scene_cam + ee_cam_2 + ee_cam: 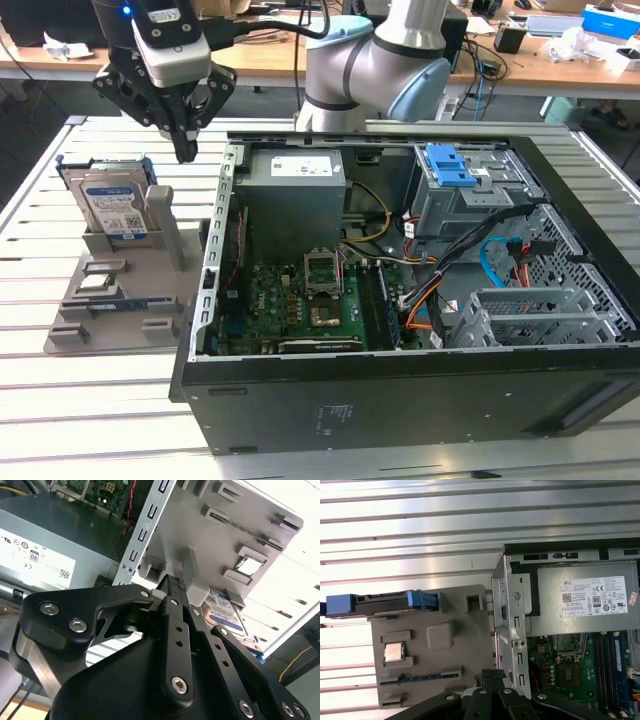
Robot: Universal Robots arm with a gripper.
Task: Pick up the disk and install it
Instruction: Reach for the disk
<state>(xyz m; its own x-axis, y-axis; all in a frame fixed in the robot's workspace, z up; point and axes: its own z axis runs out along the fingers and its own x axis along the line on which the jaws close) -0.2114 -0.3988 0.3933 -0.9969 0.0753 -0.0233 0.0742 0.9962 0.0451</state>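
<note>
Open computer case (400, 405) sits beside a grey fixture tray (152, 298).

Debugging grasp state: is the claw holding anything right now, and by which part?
Nothing is held. The claw is shut and empty; the disk stands upright in the grey fixture.

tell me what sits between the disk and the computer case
In the exterior view, the grey holder's upright post stands between disk and computer case; the gripper hangs above that gap.

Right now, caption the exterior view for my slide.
Shut hand hangs near the upright disk in its gray holder; computer case lies open.
</note>
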